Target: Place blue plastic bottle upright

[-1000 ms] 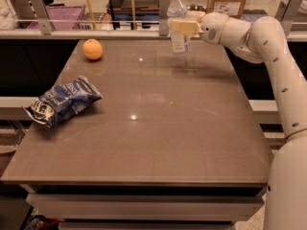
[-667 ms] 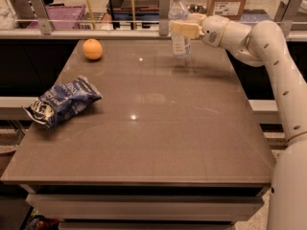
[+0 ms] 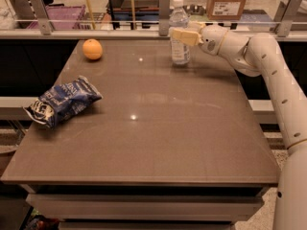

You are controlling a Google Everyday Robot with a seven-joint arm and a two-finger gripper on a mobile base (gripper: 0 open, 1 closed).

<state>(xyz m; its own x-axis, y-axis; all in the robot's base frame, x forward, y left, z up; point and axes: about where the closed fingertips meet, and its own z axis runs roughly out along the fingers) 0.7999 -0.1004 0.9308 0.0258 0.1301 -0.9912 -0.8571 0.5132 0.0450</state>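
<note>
The blue plastic bottle is clear with a white cap and a pale blue-and-white label. It stands upright on the far part of the brown table, right of centre. My gripper reaches in from the right and is shut on the bottle's upper body. One cream finger crosses the front of the bottle. The other finger is hidden behind it. The bottle's base looks to be touching the tabletop.
An orange sits at the far left of the table. A dark blue-and-white snack bag lies near the left edge. A rail with metal posts runs behind the table's far edge. My white arm spans the right side.
My gripper has come down with the bottle. The bottle was held a little above the table and now sits lower, with its base at the surface. The orange and the bag have not moved.
</note>
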